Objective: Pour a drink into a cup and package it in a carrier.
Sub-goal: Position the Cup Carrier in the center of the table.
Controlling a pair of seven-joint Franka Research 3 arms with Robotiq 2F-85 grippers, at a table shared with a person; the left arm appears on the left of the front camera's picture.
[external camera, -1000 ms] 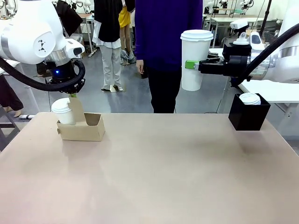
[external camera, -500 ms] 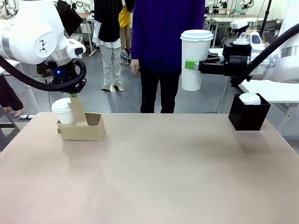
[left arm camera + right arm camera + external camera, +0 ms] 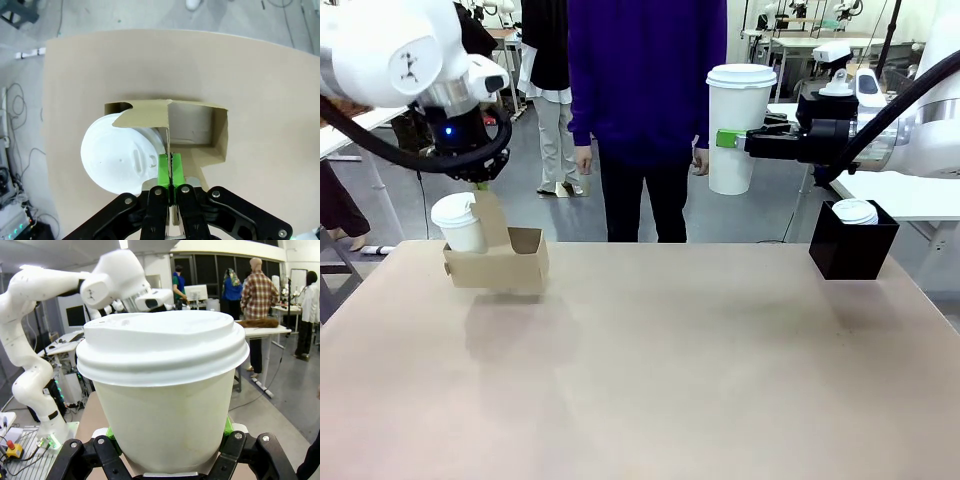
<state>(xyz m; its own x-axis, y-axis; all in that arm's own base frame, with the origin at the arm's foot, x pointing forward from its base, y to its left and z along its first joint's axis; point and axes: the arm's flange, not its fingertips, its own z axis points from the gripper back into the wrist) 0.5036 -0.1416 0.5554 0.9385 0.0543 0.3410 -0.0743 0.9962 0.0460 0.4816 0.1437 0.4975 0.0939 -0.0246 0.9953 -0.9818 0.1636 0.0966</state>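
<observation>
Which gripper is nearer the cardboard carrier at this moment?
Left. The left gripper grips the carrier by its handle tab from above; the right gripper is far off to the other side, holding a lidded cup in the air.

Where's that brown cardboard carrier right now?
Front view, robot's left side: the carrier hangs just above the table from the left gripper, which pinches its handle tab; a lidded cup sits in one slot.
</observation>
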